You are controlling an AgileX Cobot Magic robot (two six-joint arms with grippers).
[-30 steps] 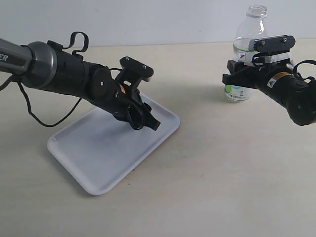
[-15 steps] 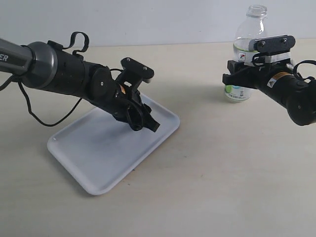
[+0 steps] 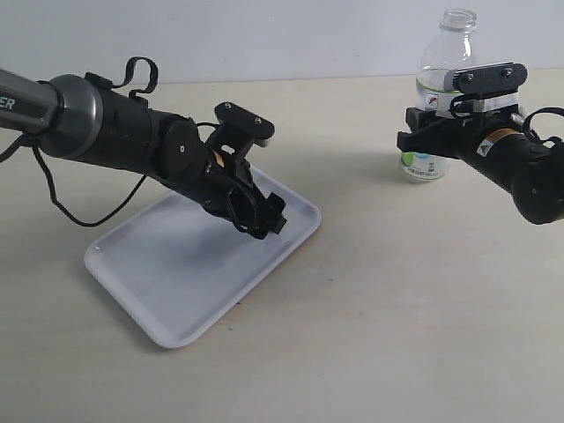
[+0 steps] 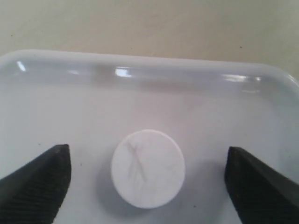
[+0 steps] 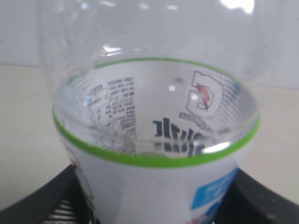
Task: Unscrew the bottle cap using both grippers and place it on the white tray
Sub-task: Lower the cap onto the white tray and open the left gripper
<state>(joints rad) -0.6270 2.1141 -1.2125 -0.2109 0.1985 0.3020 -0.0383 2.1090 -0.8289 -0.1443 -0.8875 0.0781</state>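
the small round white plastic bottle cap is seen lying flat on the floor of the large glossy white tray of rectangular plastic, close to one raised rim but not touching it. faint scratch marks are shown on its upturned face. it is flanked by the two black textured fingers of the left gripper, which are spread wide. clear tray floor is left between each finger and the cap, so nothing is held. in the exterior view the cap itself is hidden behind that gripper, which is lowered over the right part of the tray, near its right corner. whether the fingertips touch the tray floor cannot be told. the tray is set at an angle on the pale beige tabletop, on the left side of the scene.

well apart from it, at the far right of the table, the small clear plastic bottle with a white, green and blue label is stood upright, its mouth uncovered. its labelled body is clasped by the black right gripper, on which a grey-white block is carried. in the right wrist view a black finger is closed against each side of the bottle, below the green band of the label. a plain pale wall is seen behind the table.
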